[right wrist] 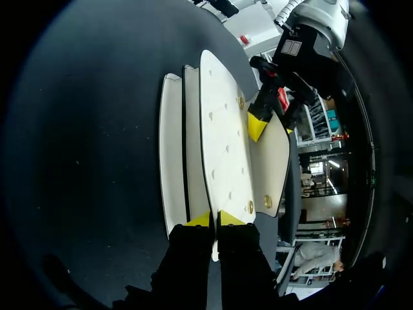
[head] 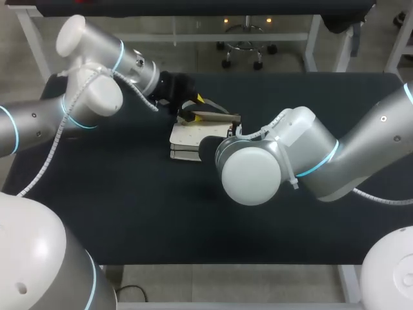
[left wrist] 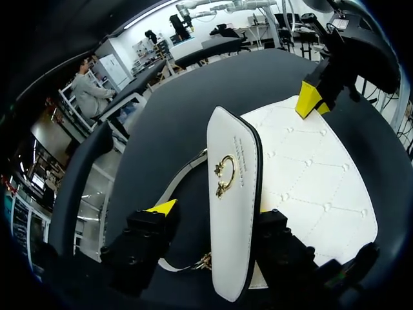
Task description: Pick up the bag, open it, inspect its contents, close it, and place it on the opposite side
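Bag flat on table: right gripper pinches its edge; left gripper spread wide (raised flap leans against one finger).

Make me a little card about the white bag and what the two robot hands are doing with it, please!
bag: white and quilted, lying near the middle of the dark table
flap: standing up on edge, with the gold ring clasp showing
left gripper: open, with the flap between its fingers
right gripper: shut on a thin edge of the bag
strap: lying on the table beside the flap
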Robot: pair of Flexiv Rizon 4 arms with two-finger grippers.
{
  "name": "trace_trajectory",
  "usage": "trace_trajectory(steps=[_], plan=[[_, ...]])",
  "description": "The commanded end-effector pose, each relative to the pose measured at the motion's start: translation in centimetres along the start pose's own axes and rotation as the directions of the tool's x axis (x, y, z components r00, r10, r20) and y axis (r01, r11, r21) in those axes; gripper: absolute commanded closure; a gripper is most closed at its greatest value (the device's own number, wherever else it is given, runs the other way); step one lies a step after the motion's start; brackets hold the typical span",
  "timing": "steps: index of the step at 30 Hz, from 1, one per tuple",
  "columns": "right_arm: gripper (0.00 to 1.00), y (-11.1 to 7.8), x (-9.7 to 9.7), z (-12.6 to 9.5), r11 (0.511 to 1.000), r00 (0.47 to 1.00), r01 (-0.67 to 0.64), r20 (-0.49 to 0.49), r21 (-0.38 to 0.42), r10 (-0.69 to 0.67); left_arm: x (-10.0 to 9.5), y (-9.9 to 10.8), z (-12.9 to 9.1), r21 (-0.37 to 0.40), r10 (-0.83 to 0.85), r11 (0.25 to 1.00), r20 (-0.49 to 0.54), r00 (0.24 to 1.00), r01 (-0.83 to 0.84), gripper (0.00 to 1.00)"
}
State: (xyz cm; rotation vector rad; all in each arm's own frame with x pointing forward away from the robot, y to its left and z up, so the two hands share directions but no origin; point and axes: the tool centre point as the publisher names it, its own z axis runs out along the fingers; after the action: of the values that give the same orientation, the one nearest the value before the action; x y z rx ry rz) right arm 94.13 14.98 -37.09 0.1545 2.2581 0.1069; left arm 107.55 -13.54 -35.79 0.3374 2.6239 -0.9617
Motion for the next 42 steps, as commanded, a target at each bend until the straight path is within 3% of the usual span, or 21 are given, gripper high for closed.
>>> trace_trajectory(steps=[1,4,5,7,20,21,22,23,42], plan=[[1.0,-0.4,0.4,0.0,0.999,0.999,0.0,0.047,-0.045,0.002,-0.5,0.2,0.5,-0.002,-0.007,1.0,-0.008,1.0,0.007,0.49],[1.0,-0.4,0.4,0.0,0.999,0.999,0.0,0.047,-0.045,0.002,-0.7,0.2,0.6,-0.008,-0.015,1.0,-0.01,1.0,0.015,0.56],[1.0,-0.4,0.4,0.0,0.999,0.999,0.0,0.047,-0.045,0.002,-0.7,0.3,0.7,-0.012,-0.021,1.0,-0.013,1.0,0.021,0.64],[1.0,-0.4,0.4,0.0,0.999,0.999,0.0,0.047,-0.045,0.002,-0.9,0.4,0.8,-0.017,-0.03,0.999,-0.015,0.999,0.03,1.0],[1.0,-0.4,0.2,-0.1,0.999,0.999,-0.01,0.045,-0.038,0.012,-1.0,0.4,0.1,0.008,-0.05,0.999,-0.017,0.999,0.05,1.0],[0.97,-0.4,0.2,-0.2,0.999,0.999,-0.014,0.043,-0.033,0.015,-1.0,0.4,0.0,0.008,-0.051,0.999,-0.015,0.999,0.051,1.0],[0.55,-0.4,0.1,-0.3,0.999,0.999,-0.015,0.039,-0.034,0.016,-1.0,0.4,0.0,0.008,-0.05,0.999,-0.014,0.999,0.051,1.0],[0.0,-0.4,0.1,-0.4,0.999,0.999,-0.014,0.036,-0.034,0.015,-1.0,0.4,-0.1,0.009,-0.051,0.999,-0.012,0.999,0.051,1.0],[0.0,-0.2,-2.3,-6.3,0.998,0.999,0.036,0.019,-0.05,-0.035,-2.3,-2.2,-5.0,0.043,-0.057,0.997,0.016,0.998,0.057,1.0]])
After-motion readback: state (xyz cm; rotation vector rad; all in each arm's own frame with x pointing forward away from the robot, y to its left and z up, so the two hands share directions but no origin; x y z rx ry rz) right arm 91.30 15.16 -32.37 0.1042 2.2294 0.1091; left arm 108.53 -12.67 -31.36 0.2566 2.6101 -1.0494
